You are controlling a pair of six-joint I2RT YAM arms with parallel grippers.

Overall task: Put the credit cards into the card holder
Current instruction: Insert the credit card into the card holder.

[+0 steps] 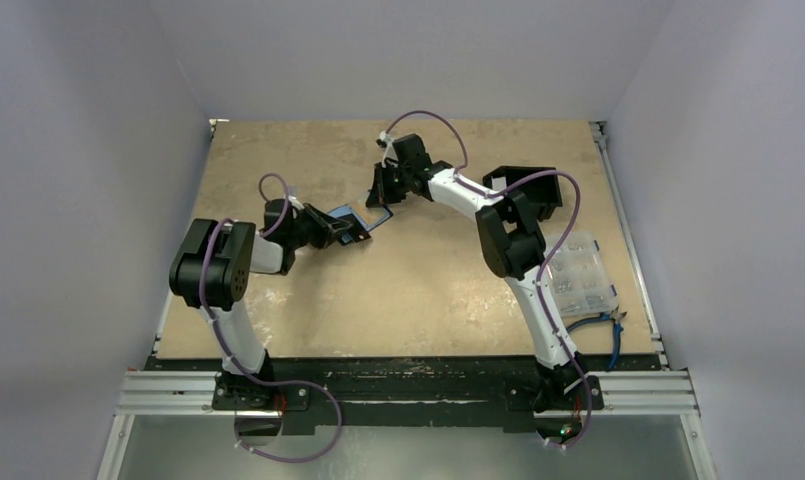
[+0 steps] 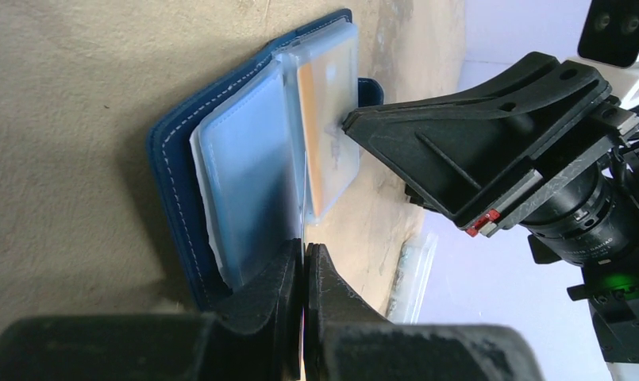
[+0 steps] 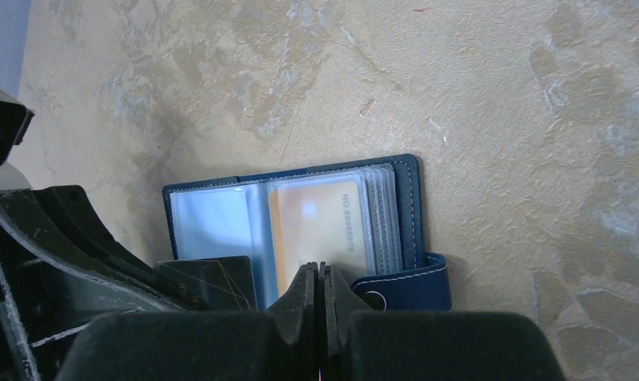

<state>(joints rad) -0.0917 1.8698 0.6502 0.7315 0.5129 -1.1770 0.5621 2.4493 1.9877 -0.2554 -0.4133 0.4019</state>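
Observation:
The card holder (image 3: 411, 208) is a navy-blue wallet lying open on the table, its clear sleeves fanned out; it also shows in the top view (image 1: 352, 216) and the left wrist view (image 2: 173, 159). An orange card (image 3: 316, 226) sits inside one sleeve and shows in the left wrist view (image 2: 309, 119) too. My left gripper (image 2: 304, 255) is shut on a dark card (image 3: 209, 279), seen edge-on, held over the holder's left sleeves. My right gripper (image 3: 320, 270) is shut, and its fingertips (image 2: 354, 123) touch the sleeve with the orange card. In the top view both grippers, left (image 1: 340, 232) and right (image 1: 382, 196), meet at the holder.
A black open-sided box (image 1: 531, 190) stands at the back right. A clear compartment box (image 1: 578, 275) lies at the right, with blue-handled pliers (image 1: 606, 325) in front of it. The walls close in on three sides.

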